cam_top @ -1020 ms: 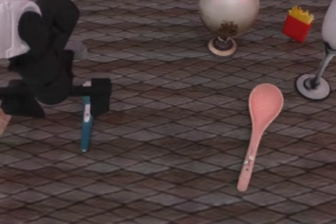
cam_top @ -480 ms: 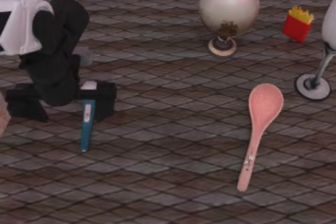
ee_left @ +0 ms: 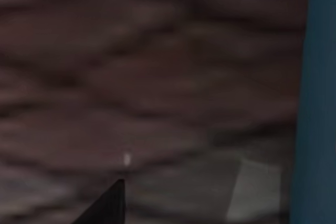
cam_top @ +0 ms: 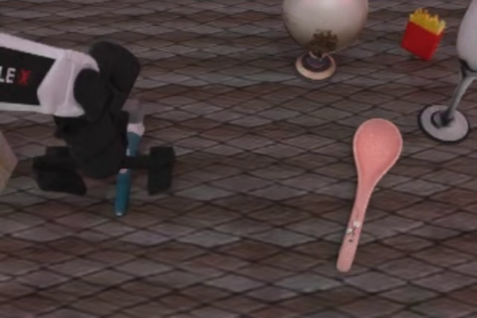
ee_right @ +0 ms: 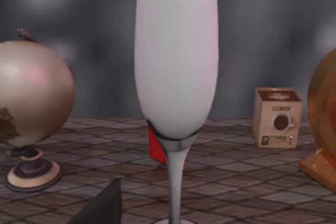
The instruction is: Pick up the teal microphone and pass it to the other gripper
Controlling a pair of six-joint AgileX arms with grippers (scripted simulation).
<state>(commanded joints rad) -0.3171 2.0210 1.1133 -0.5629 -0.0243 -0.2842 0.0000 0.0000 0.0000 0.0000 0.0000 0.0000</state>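
The teal microphone point(cam_top: 124, 180) lies on the table at the left, its handle pointing to the front edge and its head mostly hidden under the black wrist. My left gripper point(cam_top: 108, 170) hangs low over it and is open, with one finger point(cam_top: 57, 173) on the left of the handle and the other on its right. In the left wrist view the teal handle point(ee_left: 316, 98) fills one edge, apart from a black fingertip point(ee_left: 111, 203). Of my right arm only a black fingertip point(ee_right: 107, 200) shows, with nothing held; it is outside the top view.
A pink spoon point(cam_top: 369, 184) lies right of centre. A globe point(cam_top: 324, 9) stands at the back, with a red fries box point(cam_top: 422, 33) and a white wine glass point(cam_top: 451, 109) at the right. The right wrist view shows that glass point(ee_right: 176, 61) close up and a coffee box point(ee_right: 277, 117).
My left gripper has moved right and toward the front, so its open fingers now straddle the handle. The microphone has not moved.
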